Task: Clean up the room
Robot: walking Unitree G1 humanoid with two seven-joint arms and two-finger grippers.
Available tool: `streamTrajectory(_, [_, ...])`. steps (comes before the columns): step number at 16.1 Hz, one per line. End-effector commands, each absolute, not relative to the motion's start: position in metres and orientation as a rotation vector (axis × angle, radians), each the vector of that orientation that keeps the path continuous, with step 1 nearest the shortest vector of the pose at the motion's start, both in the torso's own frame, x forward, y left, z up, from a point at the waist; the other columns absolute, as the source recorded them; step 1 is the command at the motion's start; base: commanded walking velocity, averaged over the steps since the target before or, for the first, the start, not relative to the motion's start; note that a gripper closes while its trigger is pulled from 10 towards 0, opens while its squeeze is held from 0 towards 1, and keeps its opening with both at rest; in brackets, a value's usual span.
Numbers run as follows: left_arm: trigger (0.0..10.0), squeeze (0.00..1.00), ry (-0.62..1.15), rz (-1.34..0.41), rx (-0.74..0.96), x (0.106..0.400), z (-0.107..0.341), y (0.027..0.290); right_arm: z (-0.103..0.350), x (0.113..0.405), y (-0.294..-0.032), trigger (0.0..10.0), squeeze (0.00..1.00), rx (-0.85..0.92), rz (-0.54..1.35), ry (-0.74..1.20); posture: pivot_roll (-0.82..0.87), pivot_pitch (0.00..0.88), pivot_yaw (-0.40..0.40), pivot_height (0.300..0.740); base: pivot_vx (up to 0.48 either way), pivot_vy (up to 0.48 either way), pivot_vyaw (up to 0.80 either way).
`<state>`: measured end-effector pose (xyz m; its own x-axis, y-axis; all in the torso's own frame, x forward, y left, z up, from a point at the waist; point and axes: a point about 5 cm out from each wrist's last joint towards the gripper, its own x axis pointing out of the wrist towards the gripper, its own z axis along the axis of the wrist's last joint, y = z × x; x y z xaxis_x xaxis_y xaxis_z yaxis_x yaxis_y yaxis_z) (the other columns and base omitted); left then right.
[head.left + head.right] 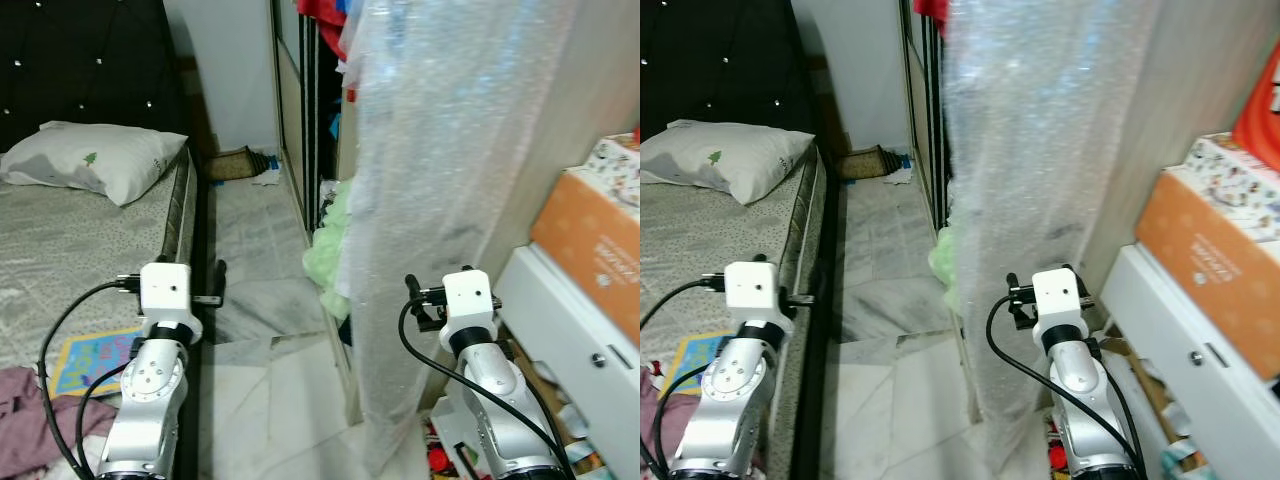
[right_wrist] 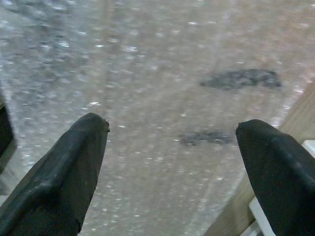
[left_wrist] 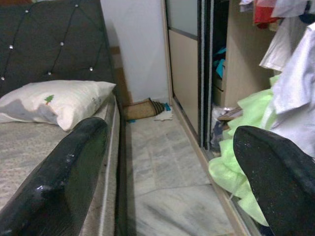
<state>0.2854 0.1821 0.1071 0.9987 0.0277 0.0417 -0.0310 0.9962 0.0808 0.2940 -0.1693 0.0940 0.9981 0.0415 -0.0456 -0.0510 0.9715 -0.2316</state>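
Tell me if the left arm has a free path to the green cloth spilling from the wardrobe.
Probably yes: the left gripper is open and aimed past the bed; bare floor lies before the green cloth.

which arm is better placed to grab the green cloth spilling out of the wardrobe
Left, probably. The left gripper is open and looks straight down the aisle at the green cloth, nothing between. The right gripper, also open, faces the bubble wrap sheet hanging against the wardrobe side, which blocks its way.

marble aisle (image 1: 250,260) runs open between bed (image 1: 60,250) and bubble wrap (image 1: 430,200).
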Motion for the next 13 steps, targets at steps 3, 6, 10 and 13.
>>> streamTrajectory(3, [10.0, 0.00, -0.049, -0.001, 0.079, 0.2863, 0.1081, 0.1761, 0.0949, 0.2938, -0.1752, 10.0, 0.00, -0.226, 0.030, 0.033, -0.10, 0.021, 0.017, 0.740, 0.000, 0.000, 0.00])
streamTrajectory(6, [10.0, 0.00, -0.052, 0.012, 0.083, 0.2863, 0.1085, 0.1769, 0.0971, 0.2931, -0.1748, 10.0, 0.00, -0.267, 0.039, 0.015, -0.10, 0.021, 0.017, 0.740, 0.000, 0.000, 0.27])
streamTrajectory(10, [10.0, 0.00, -0.055, 0.021, 0.081, 0.2871, 0.1095, 0.1774, 0.0971, 0.2936, -0.1717, 10.0, 0.00, -0.232, 0.073, 0.016, -0.10, 0.026, 0.017, 0.740, 0.000, 0.000, 0.80])
streamTrajectory(13, [10.0, 0.00, -0.059, 0.017, 0.078, 0.2884, 0.1104, 0.1769, 0.0979, 0.2946, -0.1722, 10.0, 0.00, -0.228, 0.073, 0.015, -0.11, 0.030, 0.016, 0.740, 0.000, 0.000, 0.80])
